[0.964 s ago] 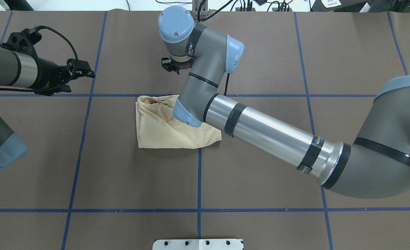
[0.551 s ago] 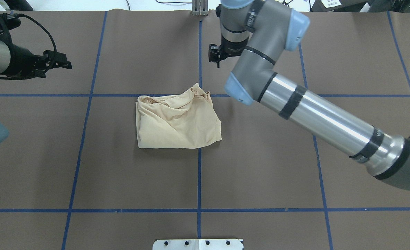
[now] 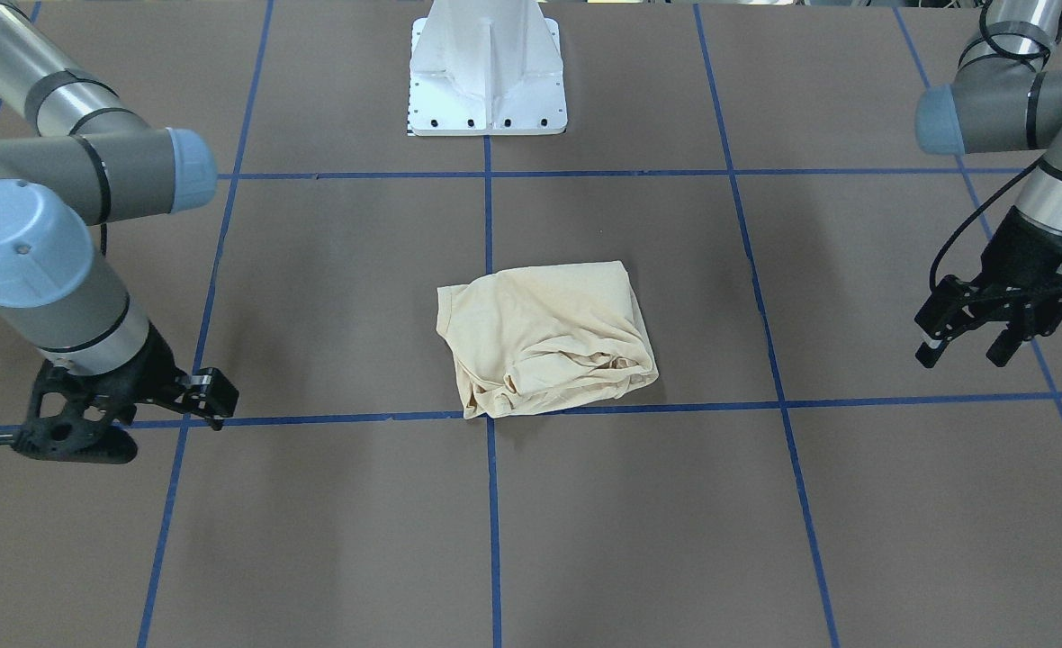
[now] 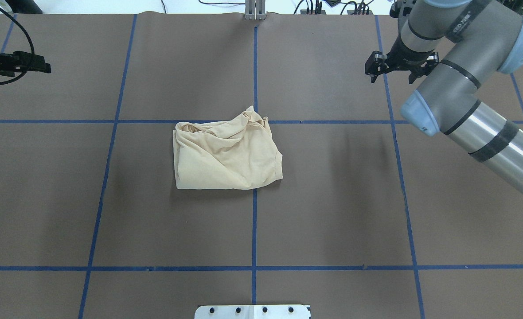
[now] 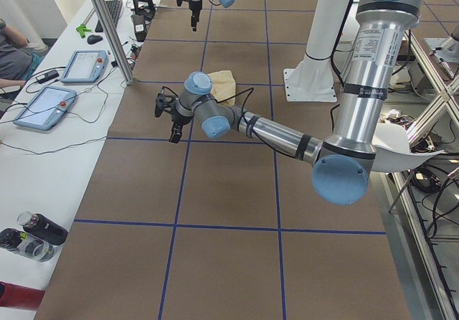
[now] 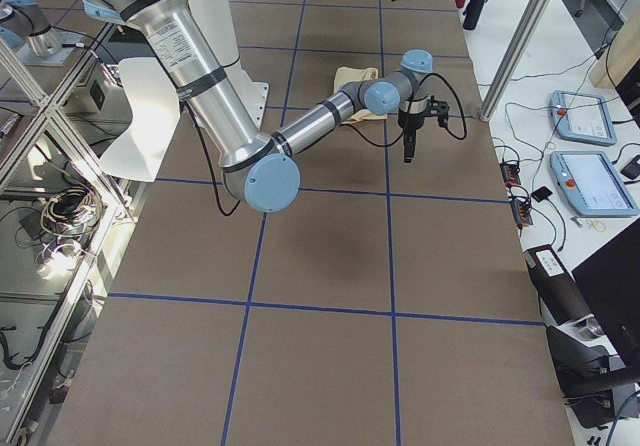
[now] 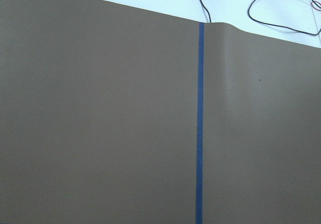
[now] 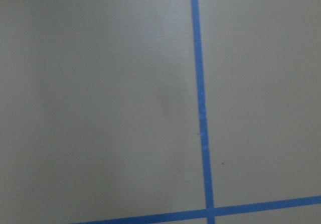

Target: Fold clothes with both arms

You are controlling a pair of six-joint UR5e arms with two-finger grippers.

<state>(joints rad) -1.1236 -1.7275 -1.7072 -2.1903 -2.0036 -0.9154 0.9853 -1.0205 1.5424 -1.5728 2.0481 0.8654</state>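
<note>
Right now one T-shirt [image 4: 226,155] is lying on the brown worktop [image 4: 332,199], bunched into a rough, creased bundle near the middle. Its far edge is sitting along a crosswise blue tape line [image 4: 332,122], and the centre line is running under its right-hand part. Nothing is gripping it.

Two arms are showing, one on each side, both well apart from the shirt. The right arm [image 4: 447,84] is reaching in from the right of the overhead view. Its silver forearm is slanting up towards the far edge and its wrist is bending down, so its jaws are pointing at the worktop beside a lengthwise tape line. Those jaws are standing wide and holding nothing.

The left arm [image 3: 999,112] is hanging over the opposite side, with its elbow folding high and its black cable looping by the wrist. Its jaws are also pointing downward above the covering, spread apart and empty.

One white pedestal base [image 3: 488,72] is standing at the robot's edge of the worktop. Both wrist cameras are looking down on brown covering and blue tape.
</note>
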